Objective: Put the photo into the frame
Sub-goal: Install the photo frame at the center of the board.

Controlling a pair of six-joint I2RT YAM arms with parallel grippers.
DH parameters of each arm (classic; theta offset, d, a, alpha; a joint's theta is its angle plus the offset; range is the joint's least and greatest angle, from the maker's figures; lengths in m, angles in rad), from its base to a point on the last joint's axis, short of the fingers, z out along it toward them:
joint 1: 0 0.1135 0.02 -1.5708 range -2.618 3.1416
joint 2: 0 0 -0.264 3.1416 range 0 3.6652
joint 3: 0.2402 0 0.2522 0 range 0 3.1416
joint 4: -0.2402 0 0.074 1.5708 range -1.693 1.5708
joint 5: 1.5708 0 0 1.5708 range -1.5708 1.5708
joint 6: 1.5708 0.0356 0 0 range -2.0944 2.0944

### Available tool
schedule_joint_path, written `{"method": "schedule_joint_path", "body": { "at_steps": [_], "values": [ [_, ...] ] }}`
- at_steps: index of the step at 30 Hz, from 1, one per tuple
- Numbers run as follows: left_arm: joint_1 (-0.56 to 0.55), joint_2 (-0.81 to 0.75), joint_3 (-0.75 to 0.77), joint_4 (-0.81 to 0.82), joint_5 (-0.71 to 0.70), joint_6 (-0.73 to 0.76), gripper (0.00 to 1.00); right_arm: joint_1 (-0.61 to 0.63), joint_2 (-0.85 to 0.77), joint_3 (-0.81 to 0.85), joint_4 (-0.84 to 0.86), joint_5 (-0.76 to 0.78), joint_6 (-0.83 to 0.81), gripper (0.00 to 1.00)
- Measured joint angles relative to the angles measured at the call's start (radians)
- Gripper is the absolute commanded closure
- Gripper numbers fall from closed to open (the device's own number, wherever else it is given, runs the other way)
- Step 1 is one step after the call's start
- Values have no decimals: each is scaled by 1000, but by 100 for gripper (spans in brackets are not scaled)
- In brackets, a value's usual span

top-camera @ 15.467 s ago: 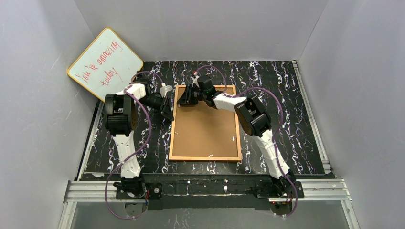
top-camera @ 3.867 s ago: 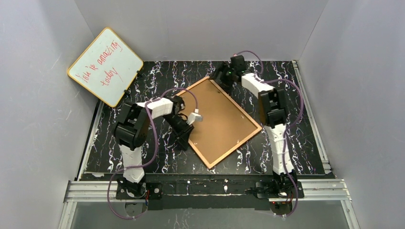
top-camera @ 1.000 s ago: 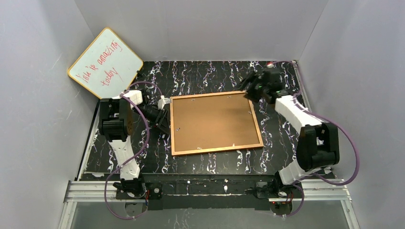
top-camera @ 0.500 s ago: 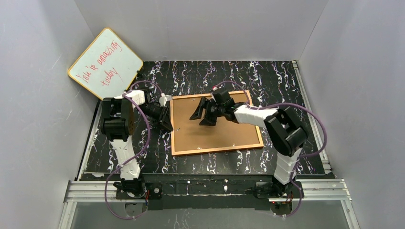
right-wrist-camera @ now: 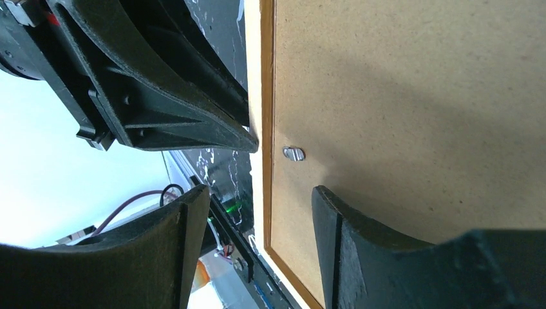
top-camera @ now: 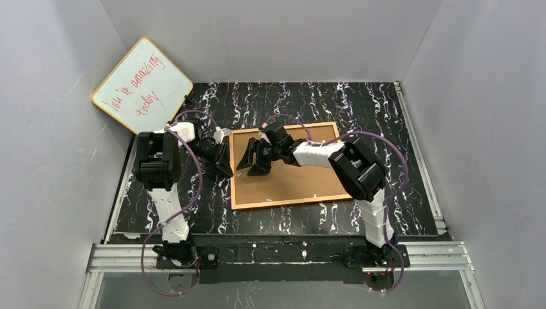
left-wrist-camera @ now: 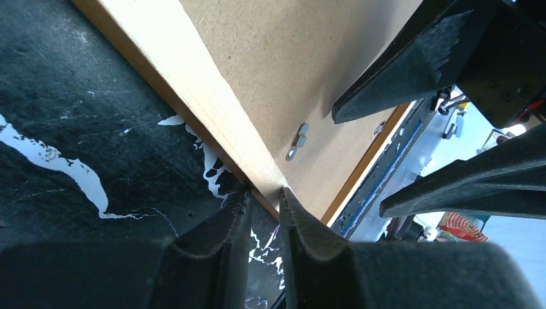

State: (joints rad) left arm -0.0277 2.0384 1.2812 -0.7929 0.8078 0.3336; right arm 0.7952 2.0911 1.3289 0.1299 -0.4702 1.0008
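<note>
At the middle of the black marbled table, the frame lay flat and face down with its plain brown fibreboard back turned up. I judged that pose deliberate, since the back has to come off before anything can go in. The photo did not show in any view, and whether it was under the backing or somewhere out of sight could not be told. Along the frame's left side a small metal turn clip sat on the backing just inside the wooden rim, apparently pinning the board in place. The right gripper hovered over that clip with its jaws wide apart and nothing between them. The clip lay just ahead of the gap, so the gripper's likely business was to swivel the tab clear. The left gripper met the same left edge from outside, its fingers drawn nearly together with their tips against the rim. Whether they pinched the wood or merely pressed on it could not be made out. Its place there read as a brace, to keep the light frame from sliding over the smooth table while the other arm pushed at the clip. Well apart, in the far left corner, a whiteboard with red handwriting leaned against the wall, taking no part.
</note>
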Motion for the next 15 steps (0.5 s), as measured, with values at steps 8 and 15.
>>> {"method": "schedule_joint_path", "body": {
  "at_steps": [8, 15],
  "values": [
    [2, -7, -11, 13, -2, -19, 85, 4, 43, 38, -2, -27, 7, 35],
    [2, -12, -16, 19, -4, -23, 86, 5, 71, 69, -2, -48, 22, 36]
  ]
}}
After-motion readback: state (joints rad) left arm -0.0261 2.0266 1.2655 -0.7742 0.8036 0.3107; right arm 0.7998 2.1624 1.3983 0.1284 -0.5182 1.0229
